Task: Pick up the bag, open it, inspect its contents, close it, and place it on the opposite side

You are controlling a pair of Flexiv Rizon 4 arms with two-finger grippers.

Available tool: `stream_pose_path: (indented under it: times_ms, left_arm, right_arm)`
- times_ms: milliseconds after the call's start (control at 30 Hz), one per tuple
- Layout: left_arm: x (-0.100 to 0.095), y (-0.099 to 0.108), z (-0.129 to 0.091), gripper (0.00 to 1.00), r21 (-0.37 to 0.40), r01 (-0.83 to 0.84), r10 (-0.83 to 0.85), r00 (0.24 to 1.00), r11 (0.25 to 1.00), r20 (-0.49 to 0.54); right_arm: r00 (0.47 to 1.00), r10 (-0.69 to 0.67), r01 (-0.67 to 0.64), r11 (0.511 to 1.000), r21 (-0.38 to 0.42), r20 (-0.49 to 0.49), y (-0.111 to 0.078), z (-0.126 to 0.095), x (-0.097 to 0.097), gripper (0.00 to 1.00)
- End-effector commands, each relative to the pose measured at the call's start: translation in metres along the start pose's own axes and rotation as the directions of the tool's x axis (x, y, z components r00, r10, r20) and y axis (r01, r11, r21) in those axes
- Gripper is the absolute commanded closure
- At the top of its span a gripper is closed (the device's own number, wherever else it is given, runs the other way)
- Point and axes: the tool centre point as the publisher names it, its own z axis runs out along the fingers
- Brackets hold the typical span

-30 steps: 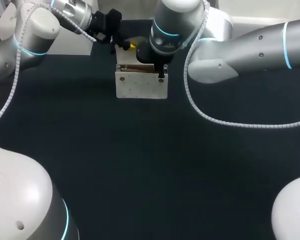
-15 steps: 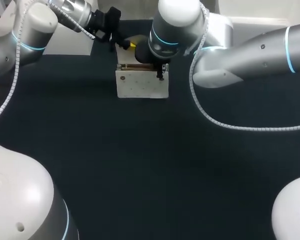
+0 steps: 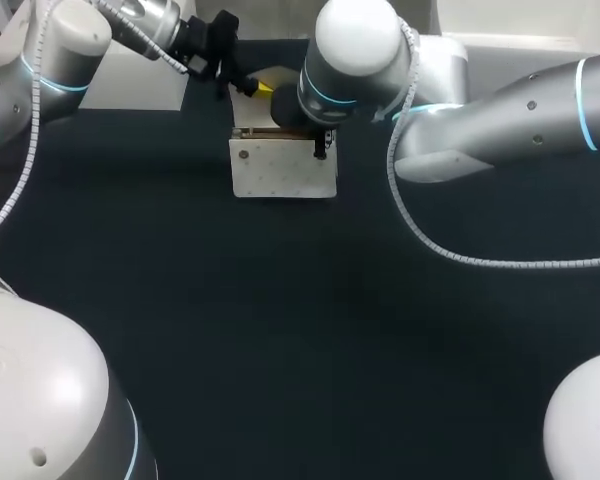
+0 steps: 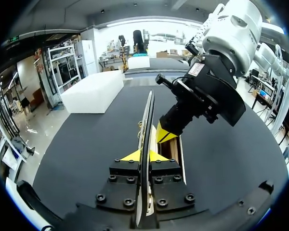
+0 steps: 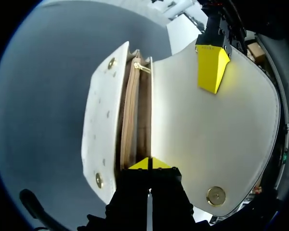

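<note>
Holding the white studded leather bag (image 3: 283,170) upright at 12 o'clock on the dark matte table (image 3: 280,330), with its mouth open. Pinching its lifted white flap (image 5: 207,125) edge-on with the left gripper (image 4: 144,155), with yellow tips clamped on either face, at 11 o'clock of the bag from above. Gripping the rear rim near the 1 o'clock corner with the right gripper (image 5: 149,163), with tips squeezed together on that wall. Showing tan lining (image 5: 131,120) inside, a brass zip pull (image 5: 142,68) near the far end, and a round brass snap (image 5: 215,196) on the flap's underside.
</note>
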Motion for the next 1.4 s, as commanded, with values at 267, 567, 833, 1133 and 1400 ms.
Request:
stream_pose_path:
  times_ms: [267,567,833,1133,1400]
  left_arm:
    - [-0.010,0.001,-0.003,1.00,0.033,0.077,-0.076,0.996,0.996,-0.039]
    - [-0.004,-0.001,0.002,1.00,0.040,0.083,-0.080,0.995,0.996,-0.061]
    - [-0.002,-0.002,0.002,1.00,0.037,0.085,-0.083,0.995,0.996,-0.058]
    - [0.002,-0.004,0.001,1.00,0.039,0.073,-0.071,0.996,0.997,-0.056]
    - [0.002,-0.003,0.000,1.00,0.064,0.082,-0.077,0.995,0.995,-0.068]
  right_arm:
    - [1.000,-0.014,0.015,1.000,-0.013,0.006,0.007,0.000,0.012,1.00]
    - [0.997,0.000,-0.001,1.000,0.004,0.082,0.003,-0.009,0.014,1.00]
    - [0.989,-0.004,-0.001,0.999,0.038,0.148,0.006,-0.017,0.010,1.00]
    - [0.988,-0.005,0.000,0.999,0.036,0.157,0.006,-0.012,0.002,1.00]
    - [0.992,-0.018,0.012,0.999,0.050,0.123,0.005,0.000,0.007,1.00]
